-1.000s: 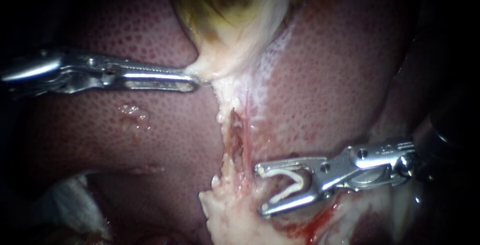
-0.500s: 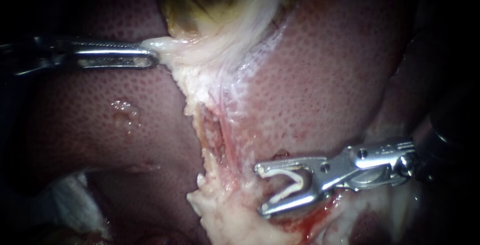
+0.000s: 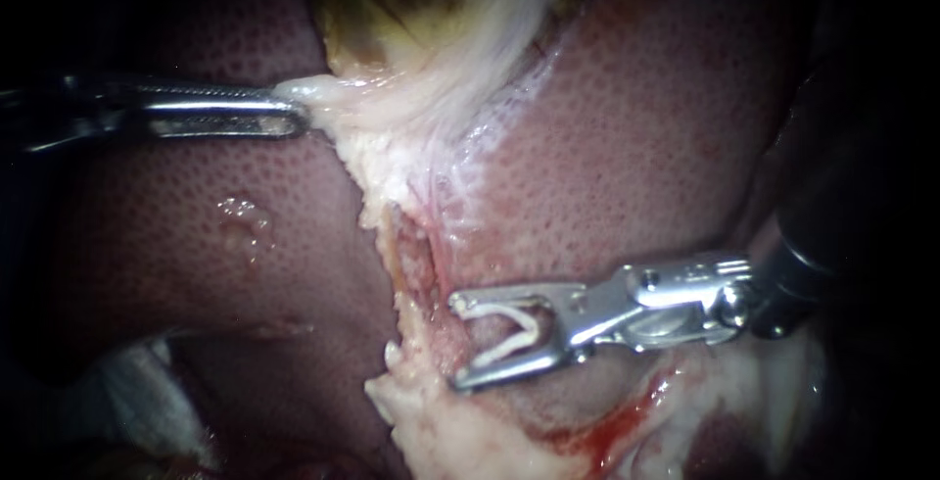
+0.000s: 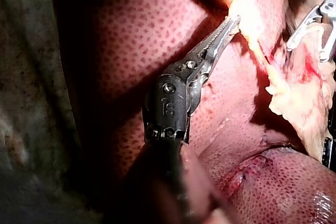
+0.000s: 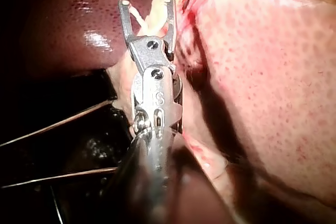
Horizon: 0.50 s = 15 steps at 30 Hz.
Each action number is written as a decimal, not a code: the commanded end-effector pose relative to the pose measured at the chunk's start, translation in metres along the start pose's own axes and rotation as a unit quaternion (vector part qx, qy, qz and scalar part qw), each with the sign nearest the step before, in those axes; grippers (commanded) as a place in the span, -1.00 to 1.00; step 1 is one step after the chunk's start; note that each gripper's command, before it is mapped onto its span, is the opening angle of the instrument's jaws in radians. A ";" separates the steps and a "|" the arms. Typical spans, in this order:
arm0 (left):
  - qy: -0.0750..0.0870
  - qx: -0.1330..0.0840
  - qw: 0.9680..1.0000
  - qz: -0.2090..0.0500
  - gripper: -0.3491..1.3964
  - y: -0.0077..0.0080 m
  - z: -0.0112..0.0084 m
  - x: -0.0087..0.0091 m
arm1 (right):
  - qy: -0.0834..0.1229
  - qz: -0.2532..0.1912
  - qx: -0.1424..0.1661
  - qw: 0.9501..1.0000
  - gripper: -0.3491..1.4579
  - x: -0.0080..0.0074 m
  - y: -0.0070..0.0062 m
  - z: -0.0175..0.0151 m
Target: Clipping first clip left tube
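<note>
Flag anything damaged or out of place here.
Blood smears the pale tissue below the right instrument, and a small blistered patch mars the liver. The clip sits straight in its jaws. Nothing else stands out.

The gallbladder (image 3: 421, 20) lies far and central on the liver (image 3: 636, 147). My left instrument (image 3: 299, 110) reaches in from the left, its jaws clamped on the gallbladder's near edge. A tube (image 3: 437, 245) runs nearward from there. Just right of its near end sits my right instrument (image 3: 456, 343), with a clip (image 3: 514, 343) held between both jaws.
</note>
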 end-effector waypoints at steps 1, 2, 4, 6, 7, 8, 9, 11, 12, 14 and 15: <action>0.000 -0.001 1.000 0.000 -1.00 0.0001 0.0000 0.0000 | 0.000 0.000 -0.001 1.000 0.00 -0.0003 0.0004 0.0005; 0.000 -0.001 1.000 0.000 -1.00 0.0001 0.0000 0.0000 | -0.001 -0.001 0.000 1.000 0.00 -0.0006 0.0009 0.0012; 0.000 -0.002 1.000 0.000 -1.00 0.0003 0.0000 0.0000 | -0.001 -0.002 -0.002 1.000 0.00 -0.0010 0.0016 0.0022; 0.000 -0.003 1.000 0.000 -1.00 0.0004 0.0001 0.0001 | -0.001 -0.003 -0.004 1.000 0.01 -0.0015 0.0024 0.0032; 0.000 -0.002 1.000 0.000 -1.00 0.0005 0.0001 0.0001 | -0.001 -0.003 -0.004 1.000 0.01 -0.0017 0.0028 0.0036; 0.000 -0.004 1.000 0.000 -1.00 0.0005 0.0001 0.0001 | -0.001 -0.004 -0.003 1.000 0.01 -0.0018 0.0031 0.0040; 0.000 -0.004 1.000 0.000 -1.00 0.0006 0.0001 0.0000 | -0.001 -0.004 -0.005 1.000 0.02 -0.0020 0.0035 0.0045; 0.000 -0.003 1.000 0.000 -1.00 0.0007 0.0001 0.0000 | -0.001 -0.005 -0.006 1.000 0.02 -0.0023 0.0039 0.0049; 0.000 -0.003 1.000 0.000 -1.00 0.0007 0.0001 0.0000 | -0.001 -0.005 -0.007 1.000 0.02 -0.0025 0.0041 0.0051; 0.000 -0.004 1.000 0.000 -1.00 0.0008 0.0001 0.0001 | -0.002 -0.006 -0.006 1.000 0.02 -0.0027 0.0044 0.0051; 0.000 -0.004 1.000 0.000 -1.00 0.0008 0.0002 0.0001 | -0.002 -0.006 -0.006 1.000 0.02 -0.0028 0.0045 0.0051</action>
